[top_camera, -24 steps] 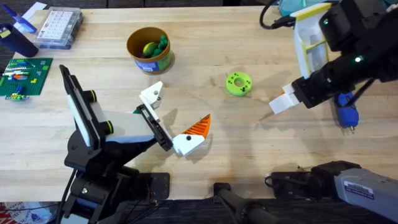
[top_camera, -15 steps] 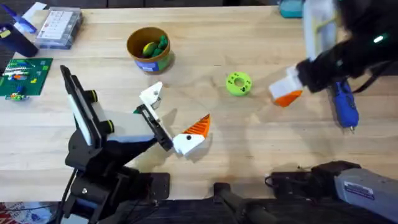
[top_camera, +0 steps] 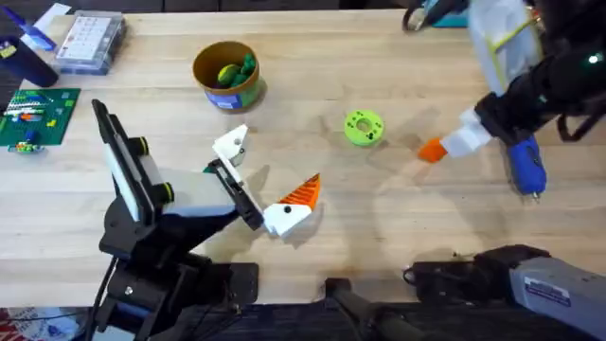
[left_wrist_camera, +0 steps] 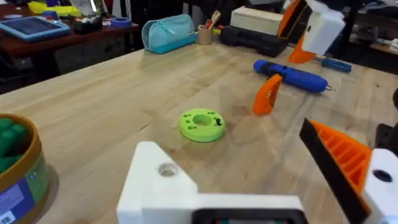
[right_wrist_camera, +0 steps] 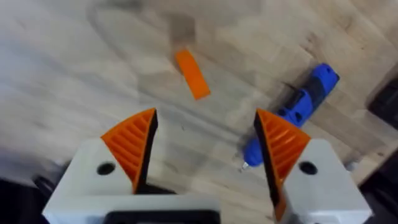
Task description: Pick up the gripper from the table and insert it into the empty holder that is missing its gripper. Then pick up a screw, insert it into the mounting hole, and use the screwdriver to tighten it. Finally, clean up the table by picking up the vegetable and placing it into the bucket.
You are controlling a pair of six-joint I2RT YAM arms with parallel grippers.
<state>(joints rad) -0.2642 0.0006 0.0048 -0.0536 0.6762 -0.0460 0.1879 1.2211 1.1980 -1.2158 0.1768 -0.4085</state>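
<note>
My right gripper hangs open above the table's right side with nothing between its orange pads. Just below it a small orange wedge-shaped piece lies free on the wood. The blue-handled screwdriver lies to the right of that piece. The ochre bucket stands at the back left with green and yellow vegetable pieces inside. My left gripper rests open near the table's middle, holding nothing. The empty holder is my left gripper's bare white finger, and a black screw stands in the green disc.
A lime-green ring-shaped disc sits between the two grippers. At the far left are a clear parts box, a green brick plate and a dark-blue cup. A teal pouch lies at the back.
The right gripper has drawn back to the right and up. The orange piece, earlier at its fingers, now lies alone on the table. The left arm has not moved.
</note>
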